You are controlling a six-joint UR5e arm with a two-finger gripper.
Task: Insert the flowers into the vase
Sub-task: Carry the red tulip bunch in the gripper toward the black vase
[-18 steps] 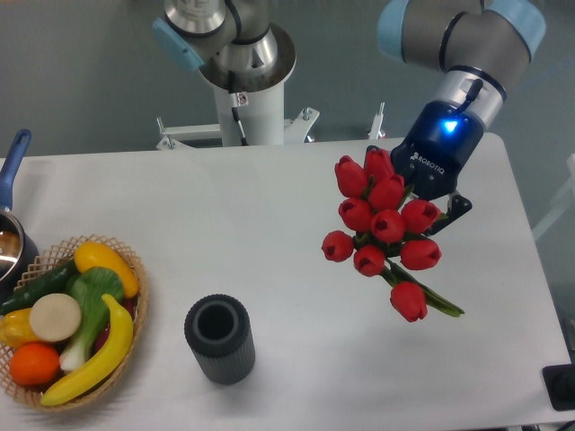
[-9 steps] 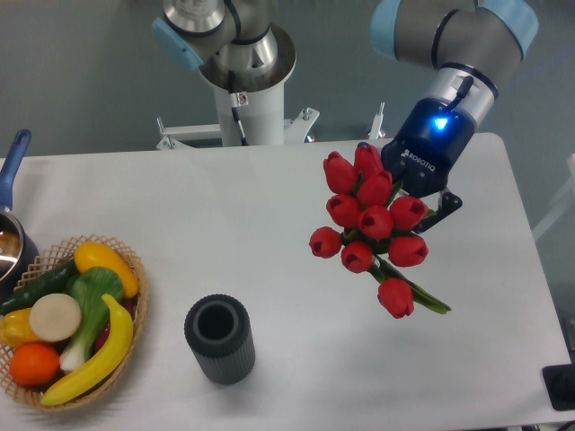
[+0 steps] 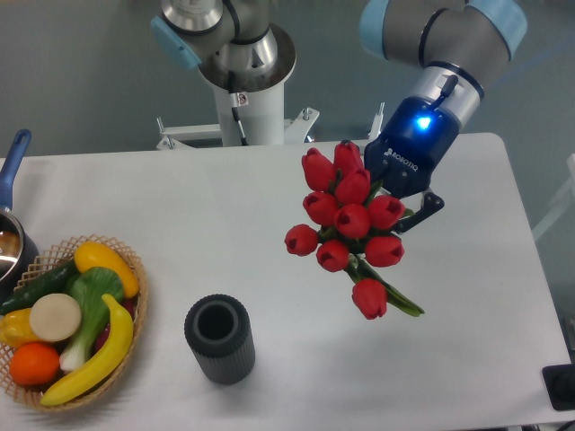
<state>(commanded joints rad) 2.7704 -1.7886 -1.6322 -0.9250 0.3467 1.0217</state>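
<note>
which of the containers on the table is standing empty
The dark grey ribbed vase: its round mouth shows nothing inside. The wicker basket is piled with fruit and vegetables.

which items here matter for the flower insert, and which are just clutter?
Job:
- flowers, held up off the table in the gripper
- vase, upright, mouth unobstructed

Clutter:
- wicker basket of fruit and vegetables
- blue-handled pot at the left edge

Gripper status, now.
Gripper: closed on the flowers, carried above the table, to the right of the vase.
</note>
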